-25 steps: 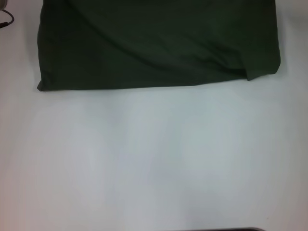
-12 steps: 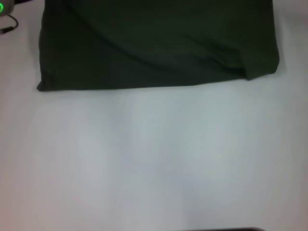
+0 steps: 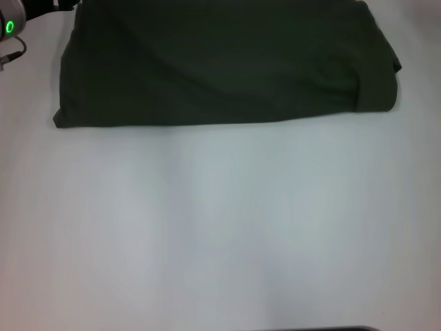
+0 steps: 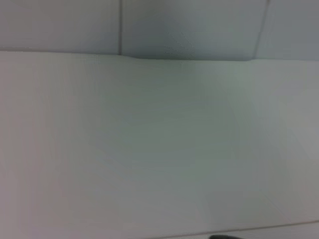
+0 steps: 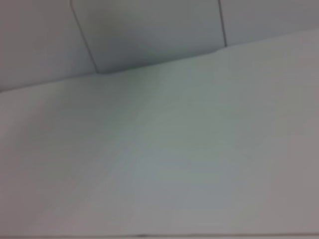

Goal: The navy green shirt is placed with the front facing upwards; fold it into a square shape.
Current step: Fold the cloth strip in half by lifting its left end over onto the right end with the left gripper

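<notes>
The navy green shirt [image 3: 220, 65] lies folded as a wide dark band across the far part of the white table [image 3: 220, 227], plain fabric up and no lettering showing. Its right end [image 3: 377, 76] is doubled over into a rounded fold. Part of my left arm, a pale housing with a green light [image 3: 9, 26], shows at the far left corner beside the shirt's left end. A dark piece next to it touches the picture's top edge. My right gripper is out of view. Both wrist views show only bare table and pale wall panels.
A thin cable [image 3: 8, 56] hangs from the left arm's housing. A dark strip [image 3: 331, 329] runs along the near edge of the head view. Wall panel seams [image 4: 120, 27] rise behind the table's far edge.
The shirt's right end has drawn inward and rounded over, and its left far corner has shifted right. The left arm's green-lit housing has come further into view at the far left.
</notes>
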{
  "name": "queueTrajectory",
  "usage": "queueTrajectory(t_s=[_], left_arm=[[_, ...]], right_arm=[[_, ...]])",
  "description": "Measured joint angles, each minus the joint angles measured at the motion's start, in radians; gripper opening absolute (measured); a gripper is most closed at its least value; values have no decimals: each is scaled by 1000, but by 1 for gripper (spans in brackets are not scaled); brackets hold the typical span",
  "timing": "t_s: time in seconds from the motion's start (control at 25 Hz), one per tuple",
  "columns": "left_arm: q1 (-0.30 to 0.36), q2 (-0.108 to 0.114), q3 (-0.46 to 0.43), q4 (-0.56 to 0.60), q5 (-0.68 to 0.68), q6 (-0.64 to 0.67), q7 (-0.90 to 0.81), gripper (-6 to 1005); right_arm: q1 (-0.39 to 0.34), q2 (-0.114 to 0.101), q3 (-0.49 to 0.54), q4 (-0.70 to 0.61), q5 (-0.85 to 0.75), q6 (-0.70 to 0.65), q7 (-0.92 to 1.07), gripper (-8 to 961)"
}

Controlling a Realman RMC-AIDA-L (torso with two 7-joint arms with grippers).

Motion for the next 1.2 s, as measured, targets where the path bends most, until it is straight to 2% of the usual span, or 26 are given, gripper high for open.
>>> queueTrajectory(t_s=[0.2, 0.32, 0.4, 0.52, 0.76, 0.92, 1.2], left_arm=[[9, -6, 1, -2, 1, -9, -2, 394], [21, -6, 0, -11, 1, 29, -7, 458], [38, -6, -1, -31, 1, 78, -13, 553], [68, -6, 0, -72, -18, 165, -15, 695], [150, -1, 6, -157, -89, 364, -9, 885], [184, 3, 6, -175, -92, 424, -19, 940], [227, 7, 9, -184, -92, 436, -27, 938]], right_arm=[[-29, -2, -2, -39, 38, -40, -20, 359], [-58, -10, -2, -60, 37, -119, -11, 471], [-82, -18, -2, -74, 37, -182, 0, 545], [-126, -35, -8, -101, 35, -290, 28, 676], [-200, -79, -21, -112, 22, -461, 85, 918], [-231, -108, -34, -109, -3, -544, 155, 913], [-244, -130, -38, -102, -40, -642, 261, 913]])
